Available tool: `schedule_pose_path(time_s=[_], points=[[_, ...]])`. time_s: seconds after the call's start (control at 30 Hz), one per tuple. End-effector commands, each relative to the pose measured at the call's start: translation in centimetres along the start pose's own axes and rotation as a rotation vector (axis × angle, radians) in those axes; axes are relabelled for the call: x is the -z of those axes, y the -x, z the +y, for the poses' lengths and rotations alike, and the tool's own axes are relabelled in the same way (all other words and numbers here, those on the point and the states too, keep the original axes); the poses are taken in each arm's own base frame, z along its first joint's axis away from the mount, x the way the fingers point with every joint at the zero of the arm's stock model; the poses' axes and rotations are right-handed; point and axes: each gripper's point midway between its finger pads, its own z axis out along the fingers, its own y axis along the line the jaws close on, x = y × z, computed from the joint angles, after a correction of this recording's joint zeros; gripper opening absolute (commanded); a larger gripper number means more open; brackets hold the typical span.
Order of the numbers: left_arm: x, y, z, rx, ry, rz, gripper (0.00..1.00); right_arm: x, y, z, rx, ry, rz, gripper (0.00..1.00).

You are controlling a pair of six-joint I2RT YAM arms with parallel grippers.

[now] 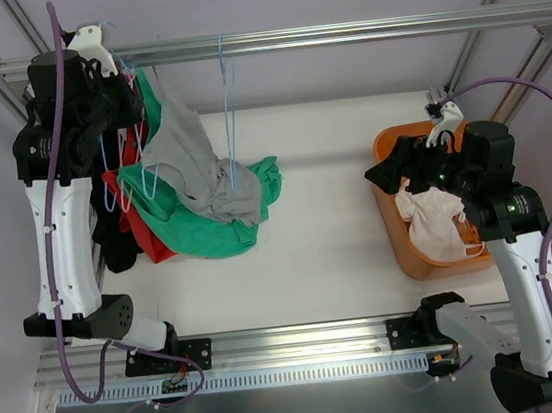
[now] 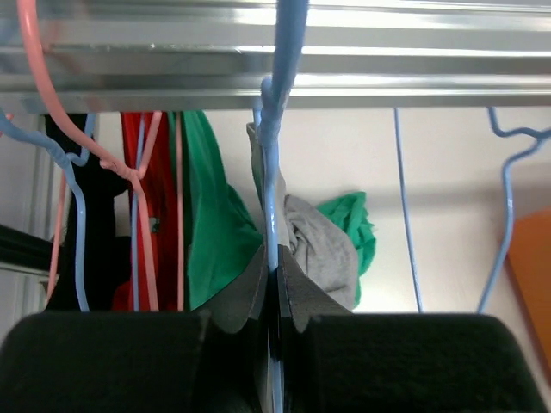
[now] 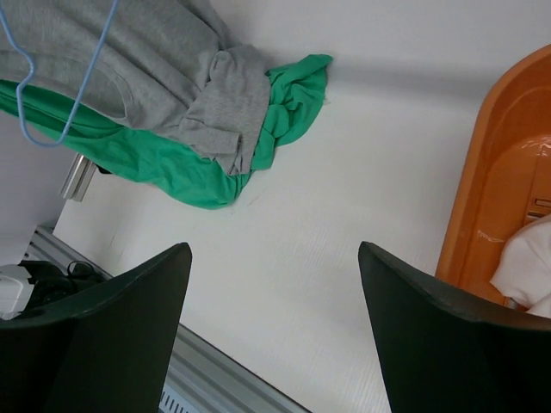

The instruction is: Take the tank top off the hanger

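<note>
The left fingers (image 2: 244, 298), dark and padded, are pressed together on a thin light-blue wire hanger (image 2: 274, 198) just below its twisted neck, where the hook loops over the ribbed aluminium rail (image 2: 413, 60). The soft grey jersey tank top (image 1: 190, 162) lies crumpled at about 10 o'clock in the overhead view. Its upper part hangs up near the rail and its lower folds slump onto a bright green knit garment (image 1: 198, 231) pooled on the smooth white tabletop (image 1: 331, 240). Red cloth (image 1: 143, 233) and black cloth (image 1: 114, 241) hang just left of them, beside a pink wire hanger (image 2: 52, 103). At 3 o'clock the right fingers (image 3: 112, 335) stand spread wide and hold nothing, next to a glossy orange plastic basket (image 1: 399, 227) that holds a rumpled pale cloth (image 1: 434, 222).
</note>
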Motion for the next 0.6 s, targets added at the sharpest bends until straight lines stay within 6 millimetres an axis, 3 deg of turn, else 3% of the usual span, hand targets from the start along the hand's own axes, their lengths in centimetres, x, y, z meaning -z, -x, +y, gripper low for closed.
schedule_pose_path(time_s=[0.0, 0.1, 0.13, 0.17, 0.2, 0.23, 0.27, 0.3, 0.33, 0.37, 0.43, 0.5, 0.53, 0.57], points=[[3.7, 3.2, -2.1, 0.028, -0.112, -0.136, 0.00, 0.3, 1.1, 2.5, 0.006, 0.118, -0.048, 0.83], [5.7, 1.9, -3.2, 0.043, -0.174, -0.128, 0.00, 0.5, 1.3, 3.0, 0.007, 0.149, -0.052, 0.84], [5.3, 0.0, -3.4, 0.055, -0.193, -0.077, 0.00, 0.5, 1.2, 3.8, 0.010, 0.190, -0.043, 0.84], [7.0, -0.3, -3.8, 0.056, -0.210, -0.094, 0.00, 0.6, 1.2, 4.3, 0.014, 0.221, -0.039, 0.84], [7.7, -1.1, -4.1, 0.056, -0.231, -0.086, 0.00, 0.6, 1.4, 5.2, 0.023, 0.263, -0.041, 0.84], [7.3, -3.0, -4.1, 0.064, -0.240, -0.039, 0.00, 0.7, 1.2, 6.2, 0.029, 0.320, -0.029, 0.84], [9.1, -3.4, -4.5, 0.057, -0.259, -0.062, 0.00, 0.8, 1.2, 6.8, 0.040, 0.350, -0.024, 0.84], [9.5, -4.1, -4.5, 0.048, -0.262, -0.057, 0.00, 0.7, 1.1, 7.7, 0.055, 0.389, -0.012, 0.84], [9.1, -5.8, -4.2, 0.051, -0.255, -0.022, 0.00, 0.6, 0.9, 8.1, 0.062, 0.400, -0.002, 0.84], [10.4, -6.3, -4.2, 0.044, -0.260, -0.041, 0.00, 0.5, 0.4, 8.9, 0.077, 0.428, 0.015, 0.84], [10.7, -8.6, -4.5, 0.051, -0.288, 0.001, 0.00, -0.1, 0.1, 9.3, 0.096, 0.436, 0.030, 0.84], [12.9, -10.0, -5.8, 0.071, -0.366, -0.004, 0.00, -0.6, -0.8, 10.6, 0.117, 0.467, 0.057, 0.84], [12.8, -11.8, -6.0, 0.093, -0.386, 0.039, 0.00, -1.2, -1.4, 10.9, 0.116, 0.475, 0.081, 0.84], [14.3, -12.5, -6.5, 0.103, -0.418, 0.020, 0.00, -1.3, -2.3, 12.1, 0.131, 0.514, 0.106, 0.84]])
